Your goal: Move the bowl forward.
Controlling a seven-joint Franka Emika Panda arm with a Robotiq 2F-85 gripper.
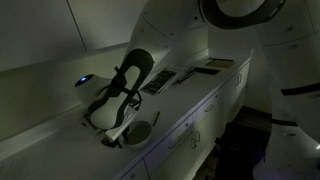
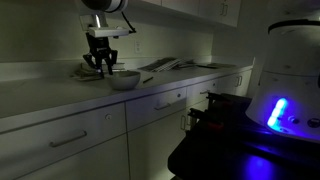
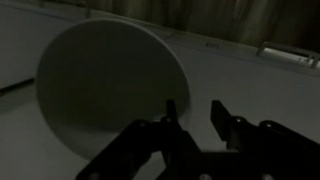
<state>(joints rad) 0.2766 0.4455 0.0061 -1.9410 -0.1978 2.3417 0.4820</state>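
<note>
The bowl (image 2: pixel 124 79) is a small, pale, shallow round bowl on the countertop. It shows as a pale ellipse in an exterior view (image 1: pixel 146 128) and fills the left of the wrist view (image 3: pixel 105 85). My gripper (image 2: pixel 102 66) hangs just beside the bowl, close to its rim, and is open and empty. In the wrist view the gripper (image 3: pixel 193 112) has one finger over the bowl's right edge and the other finger outside it. Whether a finger touches the rim cannot be told in the dark. The gripper also shows in an exterior view (image 1: pixel 122 136).
The room is dark. Flat book-like items (image 1: pixel 160 80) (image 2: pixel 165 65) lie further along the counter, with another flat stack (image 1: pixel 215 65) beyond. The counter's front edge and drawers (image 2: pixel 150 105) are close to the bowl. A machine with a blue light (image 2: pixel 280 110) stands off the counter.
</note>
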